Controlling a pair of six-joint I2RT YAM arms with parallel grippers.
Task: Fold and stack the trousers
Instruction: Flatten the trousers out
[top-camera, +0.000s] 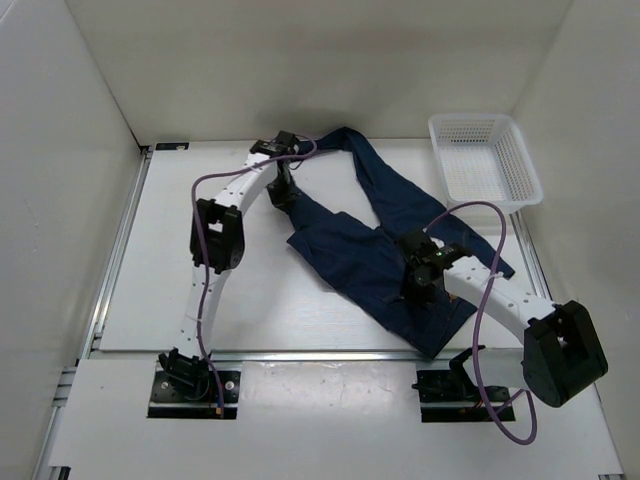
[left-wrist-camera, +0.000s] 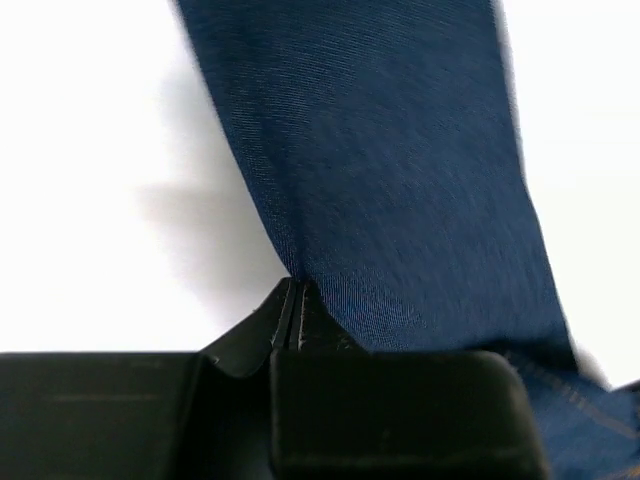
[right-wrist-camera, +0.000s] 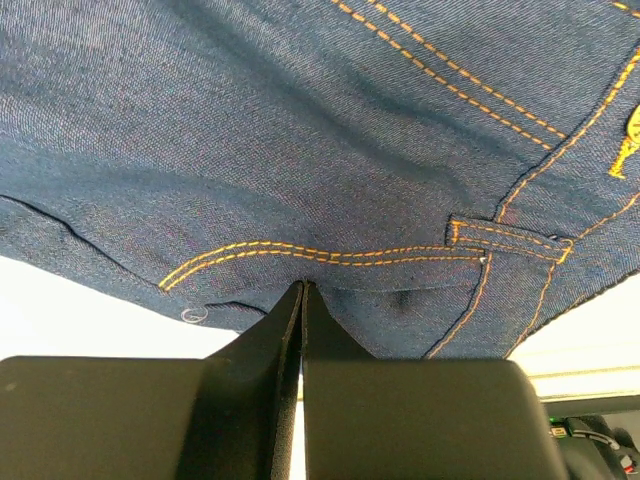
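Observation:
The dark navy trousers (top-camera: 350, 250) lie crumpled on the white table, with one leg running to the far middle and the waist end near the right. My left gripper (top-camera: 282, 192) is shut on the edge of a leg; in the left wrist view the closed jaws (left-wrist-camera: 296, 285) pinch plain blue cloth (left-wrist-camera: 400, 200). My right gripper (top-camera: 413, 290) is shut on the waist part; in the right wrist view its tips (right-wrist-camera: 302, 287) meet on denim (right-wrist-camera: 300, 130) with tan stitching, a belt loop and a pocket seam.
A white plastic mesh basket (top-camera: 485, 160) stands at the far right, touching the trousers' far edge. White walls close in the table on the left, back and right. The table's front rail (top-camera: 300, 355) runs before the arm bases.

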